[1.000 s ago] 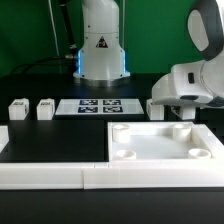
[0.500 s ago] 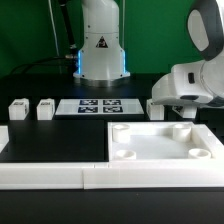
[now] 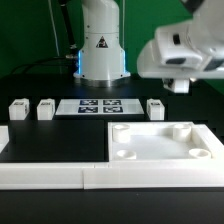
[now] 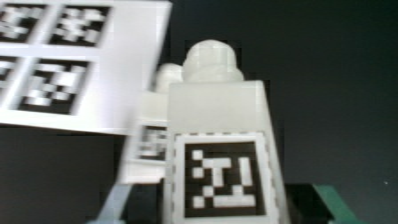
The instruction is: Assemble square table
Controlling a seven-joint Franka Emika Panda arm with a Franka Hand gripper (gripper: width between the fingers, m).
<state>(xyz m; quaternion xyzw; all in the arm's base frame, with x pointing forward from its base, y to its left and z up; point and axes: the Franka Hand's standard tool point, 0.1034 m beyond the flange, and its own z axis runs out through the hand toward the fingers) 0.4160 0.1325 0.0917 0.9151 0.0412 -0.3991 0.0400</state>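
gripper (image 3: 178,86): hangs high over the black table (image 3: 55,140), at ext. view's upper right; white hand, dark fingers pointing down.
jaws: partly open. Fingers are too small and dark in ext. view, but in wrist view they hold near leg.
near leg (image 4: 217,150): fills centre of wrist view, upright, rounded stub on top, black-white tag facing cam. It sits between the jaws.
white part behind (image 4: 164,85): just behind near leg, mostly hidden; kind unclear.
leg by slab (image 3: 155,108): upright on table, below the jaws and slightly toward ext. view's left of them; apart from gripper, just behind slab's rear edge.
tabletop slab (image 3: 160,146): flat on table, round corner sockets up; below the jaws, on the cam side of them; front edge against border rail.
outer leg (image 3: 17,110), inner leg (image 3: 45,109): upright, side by side, well apart from the jaws, far toward ext. view's left.
marker board (image 3: 98,106) (image 4: 63,50): flat on table, between inner leg and leg by slab; in wrist view behind near leg.
border rail (image 3: 50,178): long low white strip across table in front of slab.
robot base (image 3: 100,45): at rear, behind marker board.
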